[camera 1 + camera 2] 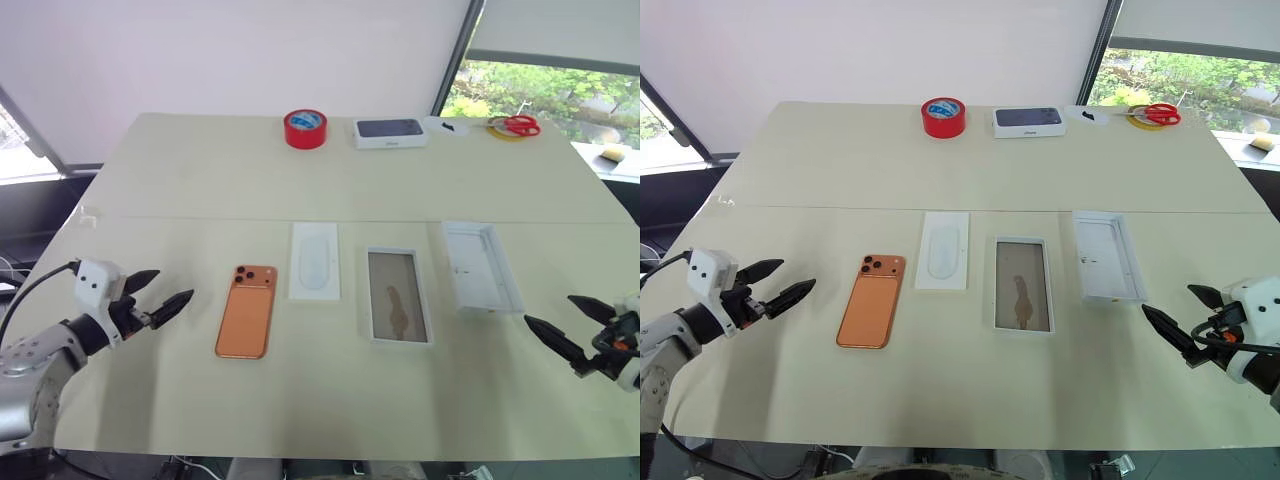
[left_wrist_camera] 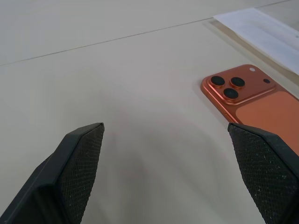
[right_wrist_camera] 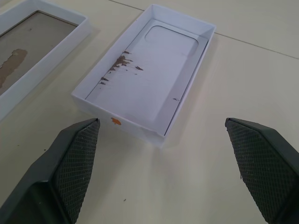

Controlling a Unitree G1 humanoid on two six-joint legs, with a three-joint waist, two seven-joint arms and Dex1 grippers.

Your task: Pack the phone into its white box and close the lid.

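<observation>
The orange phone (image 1: 247,310) lies back up on the table, its black lenses at the far corner (image 2: 229,87). To its right, past a flat white insert card (image 1: 314,260), rests the white box (image 1: 399,296) with a tan-brown inside. Further right lies the lid (image 1: 481,268), inside up (image 3: 149,70). My left gripper (image 1: 160,296) hovers open just left of the phone, empty. Near the table's right edge my right gripper (image 1: 568,328) is open and empty, a short way in front of the lid.
At the table's far edge stand a red tape roll (image 1: 305,128), a white box with a dark-blue top (image 1: 389,132), a small white item (image 1: 447,126) and red-handled scissors on a tape ring (image 1: 514,126). A seam crosses the tabletop (image 1: 200,219).
</observation>
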